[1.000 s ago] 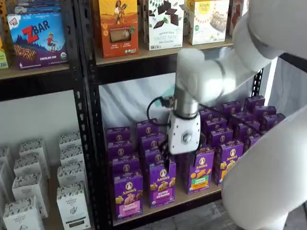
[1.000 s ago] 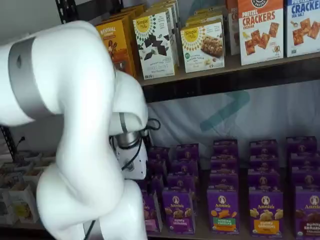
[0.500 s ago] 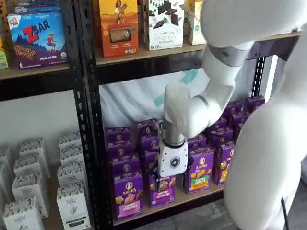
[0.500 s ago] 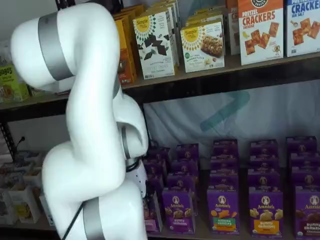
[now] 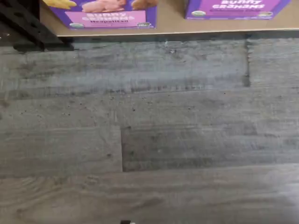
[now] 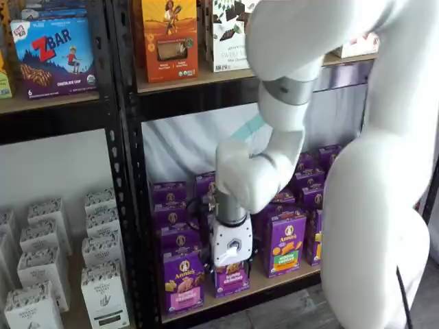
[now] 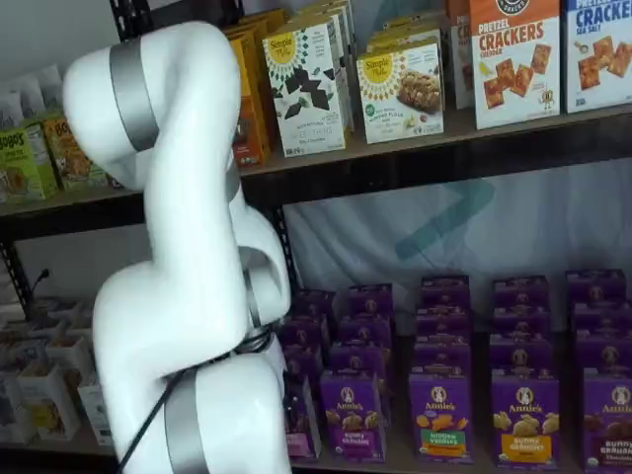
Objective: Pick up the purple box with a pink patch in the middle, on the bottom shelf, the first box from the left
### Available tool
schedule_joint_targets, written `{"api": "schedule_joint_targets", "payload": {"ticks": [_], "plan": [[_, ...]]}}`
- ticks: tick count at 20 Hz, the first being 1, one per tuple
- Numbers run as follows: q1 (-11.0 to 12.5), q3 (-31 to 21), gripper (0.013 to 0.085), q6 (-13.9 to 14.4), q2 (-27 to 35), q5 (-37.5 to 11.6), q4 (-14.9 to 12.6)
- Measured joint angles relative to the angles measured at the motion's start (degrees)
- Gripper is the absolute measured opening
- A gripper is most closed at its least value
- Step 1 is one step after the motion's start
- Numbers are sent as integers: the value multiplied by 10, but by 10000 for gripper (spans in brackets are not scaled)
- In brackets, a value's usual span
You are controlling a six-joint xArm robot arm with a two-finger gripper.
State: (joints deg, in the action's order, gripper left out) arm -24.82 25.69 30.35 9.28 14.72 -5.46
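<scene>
The gripper [image 6: 230, 264] hangs low before the bottom shelf [image 6: 264, 284], its white body in front of the second purple carton [image 6: 231, 274]; its fingers are hard to make out, jaws released, gripping nothing. The purple box [image 6: 183, 281] stands upright at the near left end of the shelf, just left of the gripper. In the wrist view, its pink band [image 5: 110, 17] shows above grey floorboards [image 5: 149, 130].
</scene>
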Motion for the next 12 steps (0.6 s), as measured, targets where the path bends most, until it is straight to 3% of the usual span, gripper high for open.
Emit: {"api": "schedule_joint_targets", "payload": {"ticks": [9,12], "plan": [[12,148,850,60,151,-24,-74],[21,201,850,57,191,-23,-80]]}}
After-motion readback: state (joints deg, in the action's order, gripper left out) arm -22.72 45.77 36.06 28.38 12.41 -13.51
